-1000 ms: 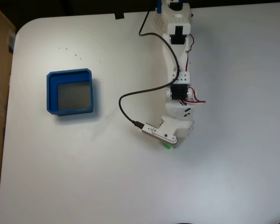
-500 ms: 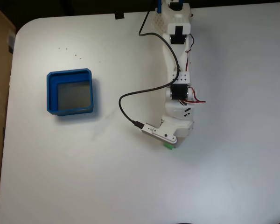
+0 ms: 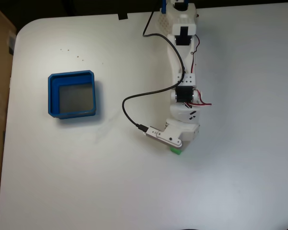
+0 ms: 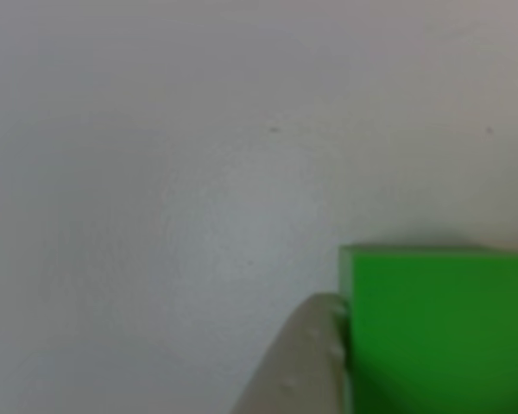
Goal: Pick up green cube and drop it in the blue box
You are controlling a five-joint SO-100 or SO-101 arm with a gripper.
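- No text, label, brand, number or sign can be read in either view.

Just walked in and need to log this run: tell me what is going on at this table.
A white robot arm reaches down over a small bright green cube on the white table. In the other view, one grey fingertip of the end effector sits against the cube's left face; the other finger is out of frame, so a closed grip cannot be confirmed. The shallow square blue box with a grey floor sits well to the left in the fixed view, with nothing in it.
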